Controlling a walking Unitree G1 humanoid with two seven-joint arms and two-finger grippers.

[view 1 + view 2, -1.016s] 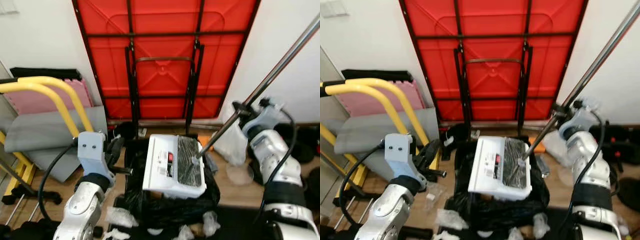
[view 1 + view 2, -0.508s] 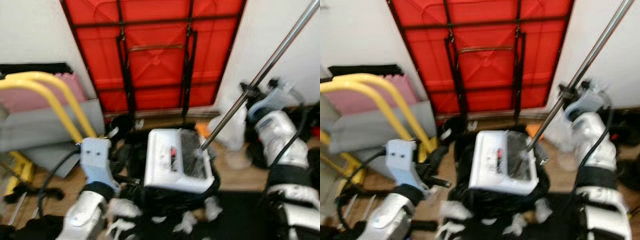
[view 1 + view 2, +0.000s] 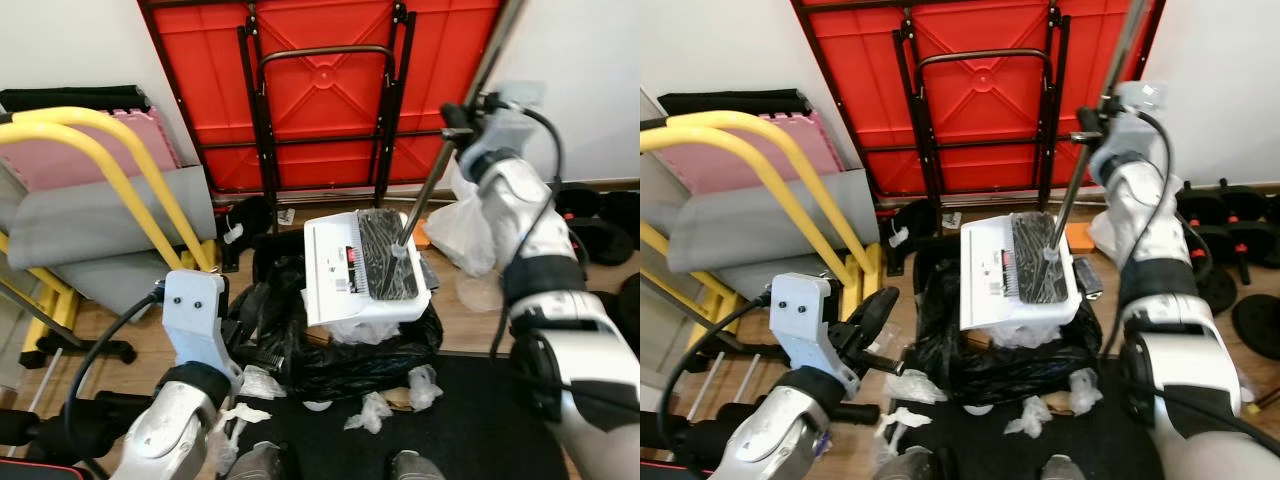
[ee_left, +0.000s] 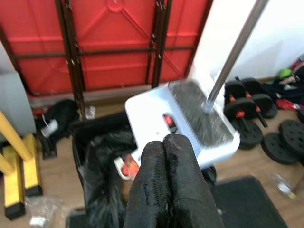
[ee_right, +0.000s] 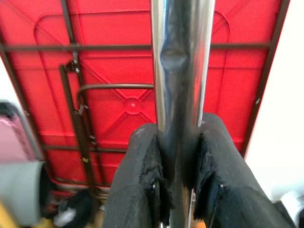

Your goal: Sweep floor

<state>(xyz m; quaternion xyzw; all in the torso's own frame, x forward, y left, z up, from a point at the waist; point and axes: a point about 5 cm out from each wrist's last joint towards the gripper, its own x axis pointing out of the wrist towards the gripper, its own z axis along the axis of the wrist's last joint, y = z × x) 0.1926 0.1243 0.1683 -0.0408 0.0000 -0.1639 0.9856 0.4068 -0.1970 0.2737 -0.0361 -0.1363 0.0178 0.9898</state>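
Steel broom pole [image 5: 181, 71] sits clenched in my right pincer [image 5: 178, 156], its long axis slanting down and leftward from there to the white dustpan [image 3: 345, 275] perched over the black bag [image 3: 330, 350]. My left pincer [image 4: 165, 164] is closed, empty, farther off.

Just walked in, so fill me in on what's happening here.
The robot is mid-cleanup. Its right hand is clamped on a metal pole whose lower end meets a white dustpan resting tilted over a black trash bag. The left hand is shut and holds nothing, hovering beside the bag. Crumpled bits of paper lie on the floor in front of the bag, not yet swept up.
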